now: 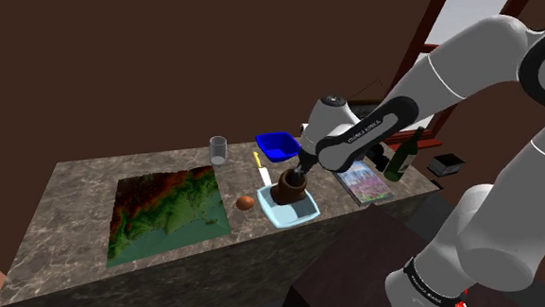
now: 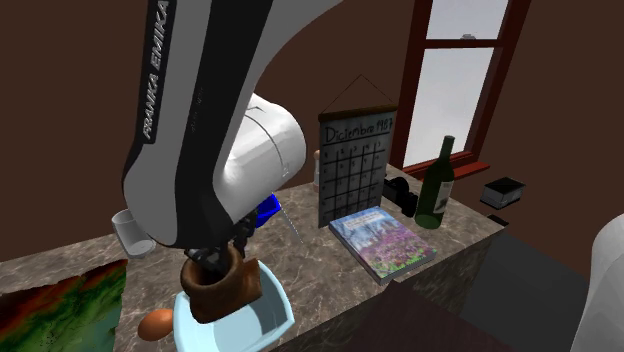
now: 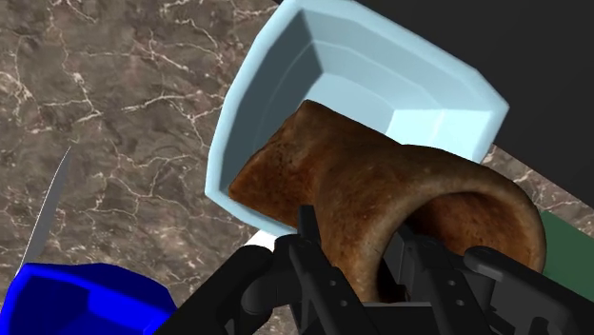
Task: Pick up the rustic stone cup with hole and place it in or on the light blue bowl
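A brown, rough-surfaced cup (image 1: 288, 187) (image 2: 221, 284) (image 3: 376, 195) hangs tilted over the light blue bowl (image 1: 294, 211) (image 2: 262, 325) (image 3: 400, 86). My black gripper (image 1: 301, 172) (image 2: 222, 258) (image 3: 376, 271) is shut on the cup's rim, one finger inside the opening and one outside. The cup's base dips into the bowl's hollow near its rim; whether it touches the bowl I cannot tell. The bowl sits on the marble counter (image 1: 83, 199) near its front edge.
A brown egg (image 1: 245, 203) (image 2: 157, 323) lies beside the bowl. A dark blue bin (image 1: 277, 145) (image 3: 76, 300), a knife (image 1: 262, 169) (image 3: 49, 214) and a clear glass (image 1: 218, 149) (image 2: 130, 232) stand behind. A relief map (image 1: 166, 212), a book (image 2: 383, 241), wine bottle (image 2: 435, 185) and calendar (image 2: 356, 160) crowd the counter.
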